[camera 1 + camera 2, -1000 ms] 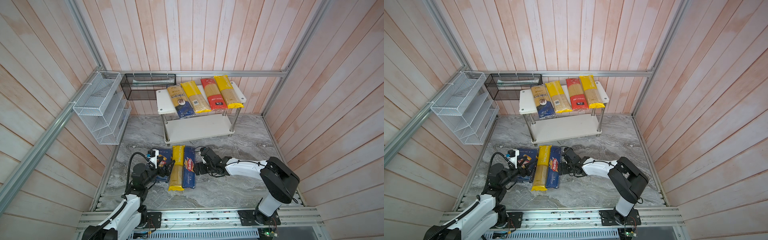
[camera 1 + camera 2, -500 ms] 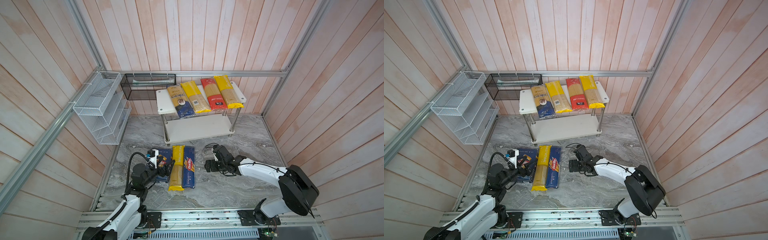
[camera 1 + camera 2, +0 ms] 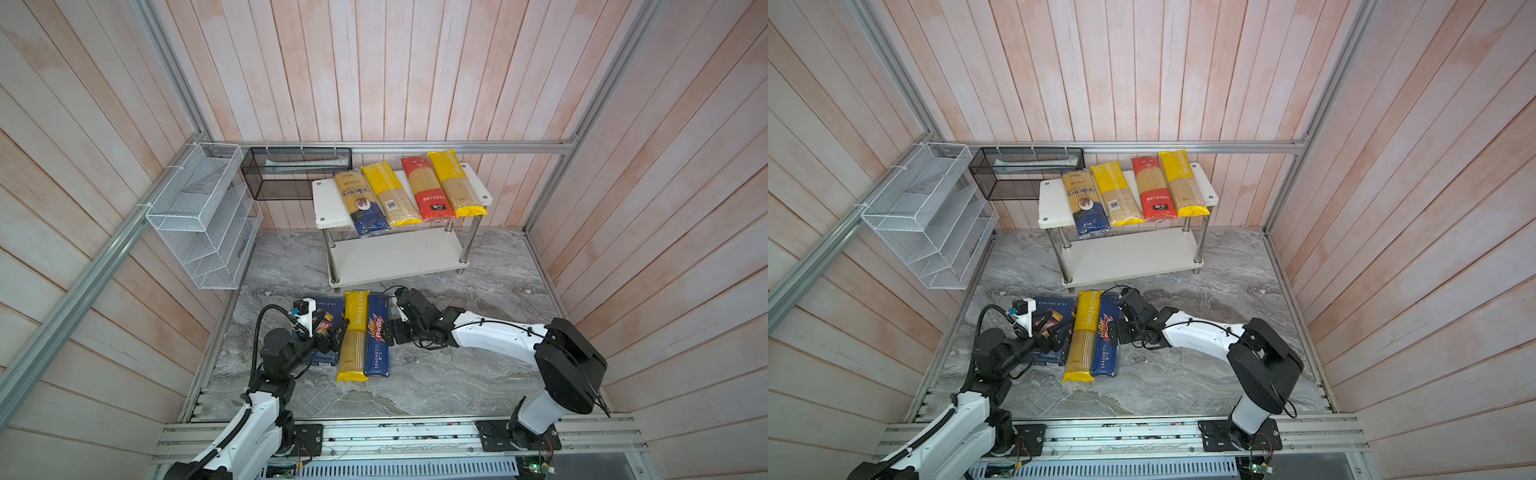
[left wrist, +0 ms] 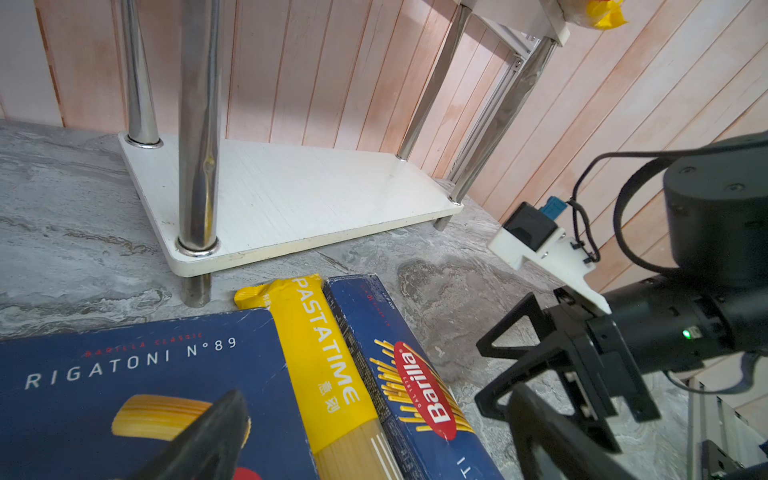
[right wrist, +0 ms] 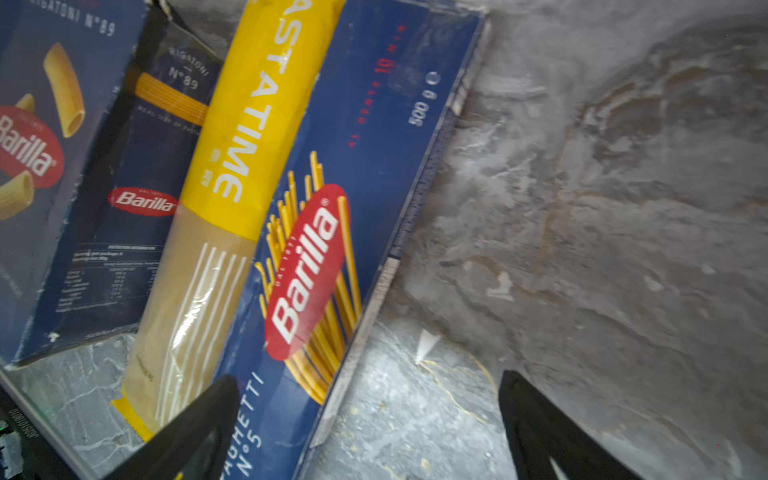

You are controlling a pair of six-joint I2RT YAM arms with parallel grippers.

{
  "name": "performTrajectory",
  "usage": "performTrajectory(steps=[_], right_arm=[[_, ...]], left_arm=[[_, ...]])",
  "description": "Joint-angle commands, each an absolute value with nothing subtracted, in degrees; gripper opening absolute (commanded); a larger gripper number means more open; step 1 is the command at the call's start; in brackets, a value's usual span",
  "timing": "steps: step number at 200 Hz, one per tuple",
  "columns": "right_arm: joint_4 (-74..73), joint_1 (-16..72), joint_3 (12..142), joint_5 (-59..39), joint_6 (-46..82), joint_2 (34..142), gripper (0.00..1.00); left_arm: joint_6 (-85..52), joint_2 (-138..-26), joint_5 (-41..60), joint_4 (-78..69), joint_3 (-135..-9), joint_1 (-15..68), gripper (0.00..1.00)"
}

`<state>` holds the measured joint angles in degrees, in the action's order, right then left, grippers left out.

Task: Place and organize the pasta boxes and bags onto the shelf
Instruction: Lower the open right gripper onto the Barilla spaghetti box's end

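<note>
- Right pincer [image 5: 369,377] stands released, straddling the Spaghetti box [image 3: 377,353] at its outer long edge, with open table [image 3: 457,374] beyond.
- Left pincer [image 4: 376,391], released, hovers over the wide box [image 3: 330,306], past the yellow bag [image 3: 353,345] flanking the Spaghetti box.
- Shelf [image 3: 395,257] stands just beyond the Spaghetti box's far end.

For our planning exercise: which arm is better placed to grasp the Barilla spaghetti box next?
Right, probably. The right claw is open and straddles the outer long edge of the spaghetti box; the left claw sits over the rigatoni box, with the yellow bag between.
</note>
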<state>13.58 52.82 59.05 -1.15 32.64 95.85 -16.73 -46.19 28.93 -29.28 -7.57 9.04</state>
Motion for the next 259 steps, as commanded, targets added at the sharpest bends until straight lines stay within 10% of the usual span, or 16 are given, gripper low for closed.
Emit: performTrajectory(steps=[1,163,259], right_arm=[[15.2,54.6,62.7,-0.2,33.0,99.8,0.98],[23.3,57.1,67.1,4.4,32.2,107.3,0.98],[22.9,52.2,57.6,2.9,25.2,93.7,0.98]], left_arm=[[-16.1,-45.8,28.5,-29.2,-7.2,9.1,0.99],[-15.9,-45.8,28.7,-29.1,-7.4,9.2,1.0],[-16.0,-46.4,28.7,-29.3,-7.4,9.1,1.0]])
